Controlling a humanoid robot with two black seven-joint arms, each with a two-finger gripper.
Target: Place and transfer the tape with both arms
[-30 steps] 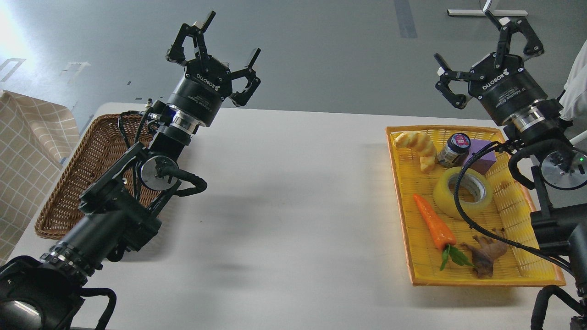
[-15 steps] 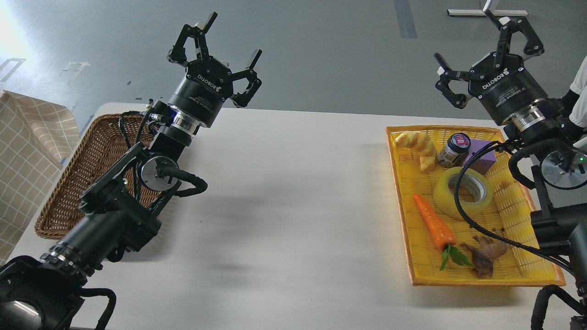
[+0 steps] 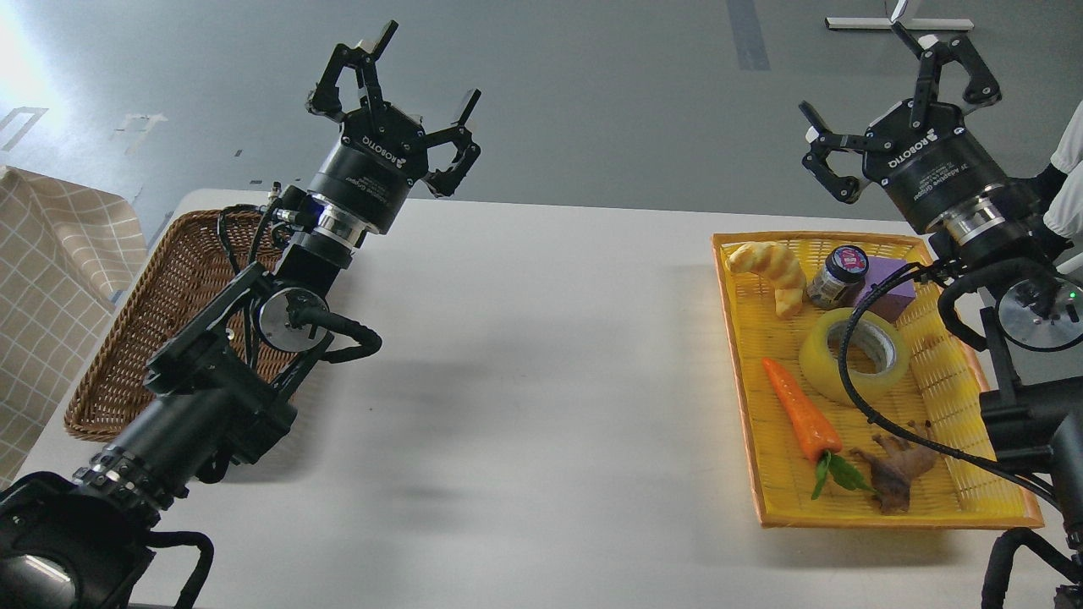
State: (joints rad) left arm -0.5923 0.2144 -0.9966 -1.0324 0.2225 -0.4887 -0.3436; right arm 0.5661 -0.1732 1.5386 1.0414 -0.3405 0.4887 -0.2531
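Note:
The tape (image 3: 853,355), a translucent yellow roll with a grey-white core, lies flat in the yellow tray (image 3: 744,364) at the right. A black cable of my right arm crosses in front of it. My right gripper (image 3: 897,101) is open and empty, held high beyond the tray's far edge, well apart from the tape. My left gripper (image 3: 398,93) is open and empty, held high over the table's far left edge, beside the brown wicker basket (image 3: 152,313).
In the yellow tray also lie an orange carrot (image 3: 799,410), a croissant (image 3: 770,271), a dark jar (image 3: 836,275), a purple block (image 3: 888,296) and a brown figure (image 3: 897,469). The white table (image 3: 525,381) spans the middle. A checked cloth (image 3: 51,296) hangs at the left.
My right gripper has not moved. My left gripper stays where it was. The tape has not moved.

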